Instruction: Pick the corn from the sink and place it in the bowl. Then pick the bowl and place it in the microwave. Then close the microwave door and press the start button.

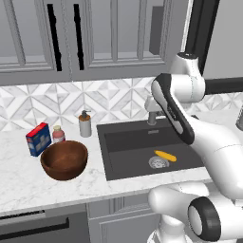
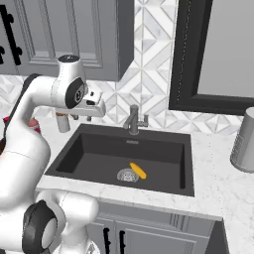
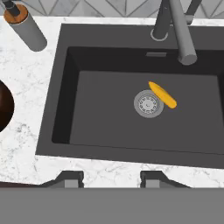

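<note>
Corn (image 3: 162, 94) lies on sink (image 3: 61, 109) floor just beside the drain (image 3: 148, 104), toward the faucet (image 3: 177, 26) edge, bowl (image 1: 64, 159) empty on worktop left of sink, my gripper (image 3: 111, 179) high above w/ jaws partway apart, holding nothing, so every step's left.

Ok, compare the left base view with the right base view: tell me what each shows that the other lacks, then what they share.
Left base view more fully: the bowl on the counter left of the sink, with a blue box and a pale-capped jar behind it.

Right base view more fully: a grey canister on the counter right of the sink, and a black-framed window above it.

Both: the sink, the corn lying beside the drain, the faucet, the soap bottle and the arm.
</note>
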Robot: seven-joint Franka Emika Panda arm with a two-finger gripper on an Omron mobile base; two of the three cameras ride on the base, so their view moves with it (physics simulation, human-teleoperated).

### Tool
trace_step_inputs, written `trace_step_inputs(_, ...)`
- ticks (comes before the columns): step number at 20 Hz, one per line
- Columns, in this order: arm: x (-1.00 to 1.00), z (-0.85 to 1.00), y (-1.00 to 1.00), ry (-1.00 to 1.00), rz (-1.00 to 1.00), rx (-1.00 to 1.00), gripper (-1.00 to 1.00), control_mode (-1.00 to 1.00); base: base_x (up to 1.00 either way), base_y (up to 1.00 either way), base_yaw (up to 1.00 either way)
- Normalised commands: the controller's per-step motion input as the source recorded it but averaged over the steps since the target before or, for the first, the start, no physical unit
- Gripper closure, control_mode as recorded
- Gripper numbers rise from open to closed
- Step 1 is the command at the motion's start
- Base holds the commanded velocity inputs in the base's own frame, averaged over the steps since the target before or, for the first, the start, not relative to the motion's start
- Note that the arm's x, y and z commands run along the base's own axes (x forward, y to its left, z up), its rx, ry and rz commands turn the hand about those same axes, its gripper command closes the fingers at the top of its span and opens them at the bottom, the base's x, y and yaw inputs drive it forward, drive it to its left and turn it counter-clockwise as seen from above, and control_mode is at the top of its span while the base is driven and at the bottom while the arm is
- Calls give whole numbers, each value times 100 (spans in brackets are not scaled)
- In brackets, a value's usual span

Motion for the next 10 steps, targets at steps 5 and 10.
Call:
trace_step_inputs(5,-13,-25,-41,-2,1,2,-100,-100,0,0,0)
trace_step_inputs(10,-36,-48,-90,-17,17,-1,-100,-100,0,0,0)
